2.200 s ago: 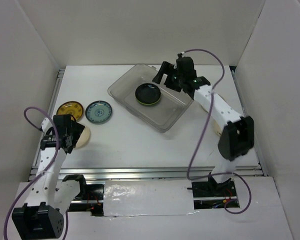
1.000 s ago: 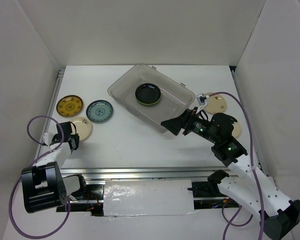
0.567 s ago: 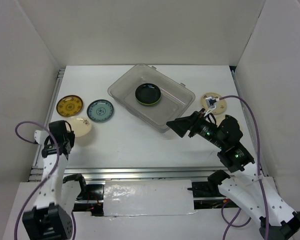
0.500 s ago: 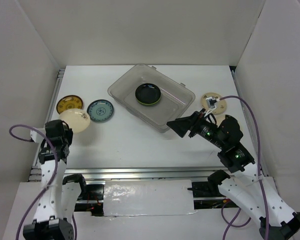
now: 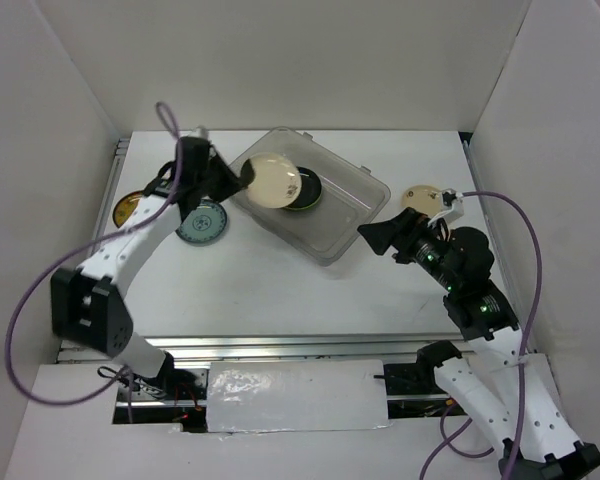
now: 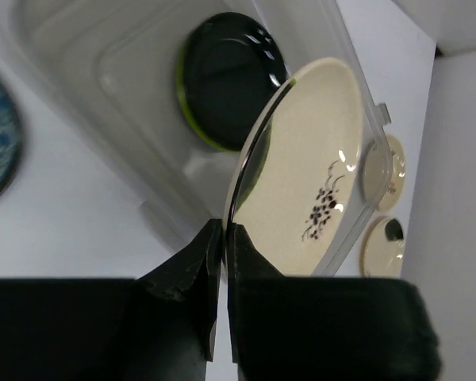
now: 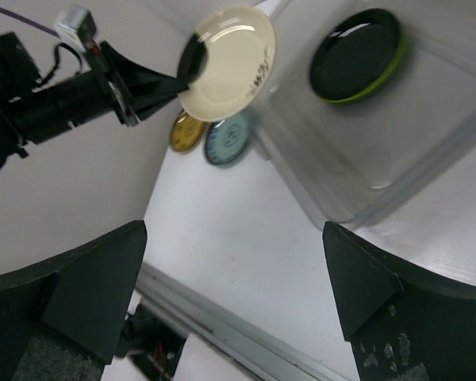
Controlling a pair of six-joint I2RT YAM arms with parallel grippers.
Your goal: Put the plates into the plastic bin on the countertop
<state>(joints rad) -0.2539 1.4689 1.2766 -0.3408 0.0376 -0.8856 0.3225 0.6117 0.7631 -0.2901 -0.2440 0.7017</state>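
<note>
My left gripper (image 5: pixel 240 178) is shut on the rim of a cream plate (image 5: pixel 273 181) with a small dark flower mark, holding it tilted above the left part of the clear plastic bin (image 5: pixel 355 215). In the left wrist view the jaws (image 6: pixel 224 232) pinch the cream plate's (image 6: pixel 309 182) edge. A black plate (image 5: pixel 308 190) lies in the bin on a lime green one. A teal plate (image 5: pixel 200 224) and a golden-brown plate (image 5: pixel 127 210) lie on the countertop (image 5: pixel 260 285) left of the bin. My right gripper (image 5: pixel 373 238) hangs open and empty by the bin's right corner.
Two more cream plates (image 6: pixel 385 163) (image 6: pixel 383 246) lie right of the bin; one (image 5: pixel 420 196) shows behind my right arm. White walls close in the left, back and right. A metal rail (image 5: pixel 280 345) runs along the front edge.
My left gripper lifted the cream plate off the countertop at the left and carried it up and right over the bin. The right arm drew back slightly to the right, staying open.
</note>
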